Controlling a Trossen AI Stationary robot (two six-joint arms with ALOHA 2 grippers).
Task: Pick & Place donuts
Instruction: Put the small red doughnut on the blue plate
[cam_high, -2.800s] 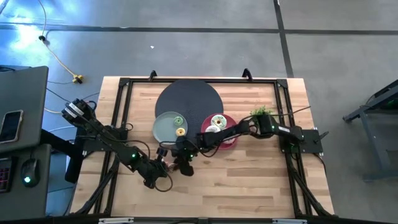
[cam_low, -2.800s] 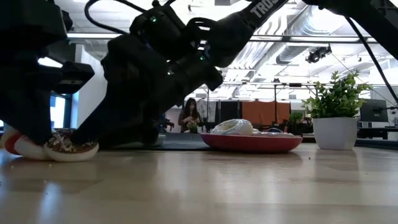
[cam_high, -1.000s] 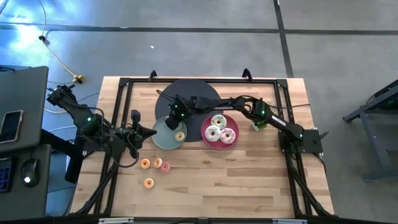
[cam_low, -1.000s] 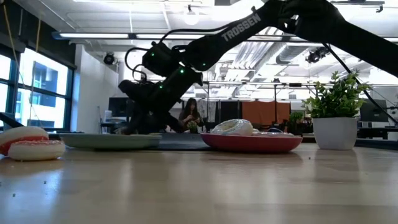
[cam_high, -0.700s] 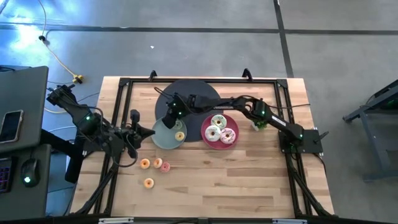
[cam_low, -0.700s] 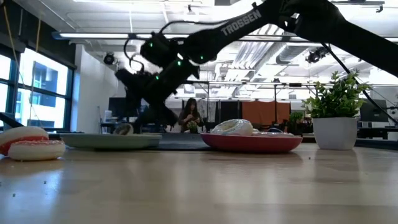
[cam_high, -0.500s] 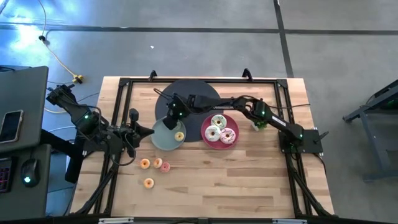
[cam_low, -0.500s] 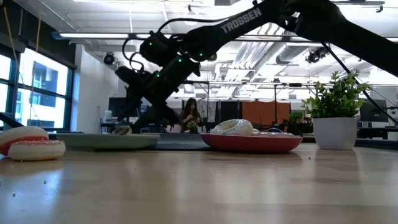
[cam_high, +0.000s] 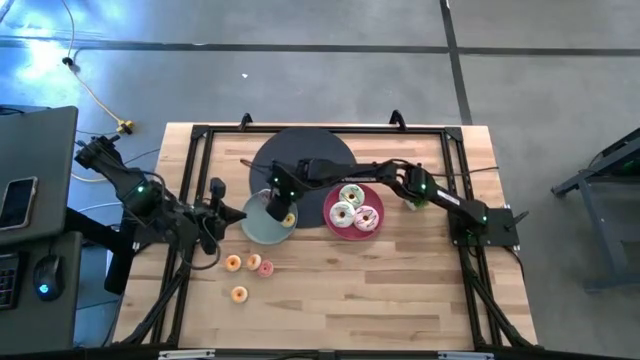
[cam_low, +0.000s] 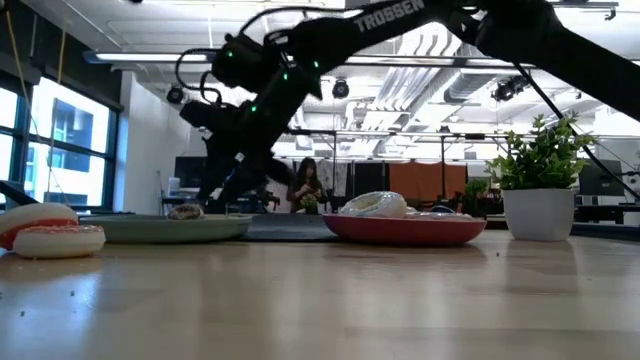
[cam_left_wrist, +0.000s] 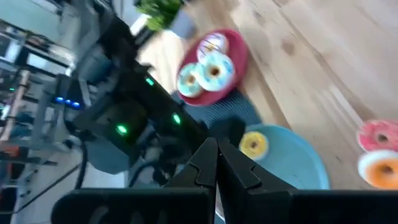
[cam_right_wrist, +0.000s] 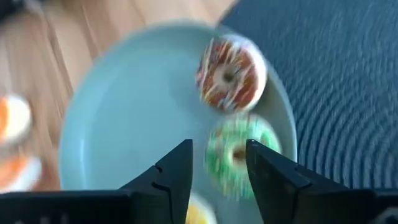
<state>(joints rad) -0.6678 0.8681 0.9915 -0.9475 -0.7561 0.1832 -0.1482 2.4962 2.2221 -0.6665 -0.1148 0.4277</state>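
**Operator:** State the current step.

**Technician:** Placement at the round grey-green plate (cam_high: 262, 222), which lies near the middle of the wooden bench (cam_high: 400, 290), partly on the round dark mat (cam_high: 305, 150). The right gripper (cam_right_wrist: 216, 163) hangs above the plate with its fingers parted and nothing between them. Directly below sit a small green-iced ring donut (cam_right_wrist: 237, 155), a small brown-and-white sprinkled ring donut (cam_right_wrist: 231, 73) and a small yellow ring donut (cam_high: 289, 219). I judge this to be the release stage, just completed or finishing.

**Operator:** Left arm?

**Technician:** The left gripper (cam_left_wrist: 213, 163) waits at the bench's left edge, fingers fully closed, holding nothing.

**Operator:** Remaining stock?

**Technician:** Four small ring donuts (cam_high: 247, 271), orange and pink, lie loose on the wood toward the bench's front-left. Three larger iced ring donuts (cam_high: 353, 207) rest on the round pink plate (cam_high: 331, 224), just beside the grey-green one.

**Operator:** Next move?

**Technician:** Probably lift clear of the plate, then travel to the loose donuts with the fingers apart.

**Operator:** Legible markings?

**Technician:** "TROSSEN" in white lettering on the right arm (cam_low: 392, 14).
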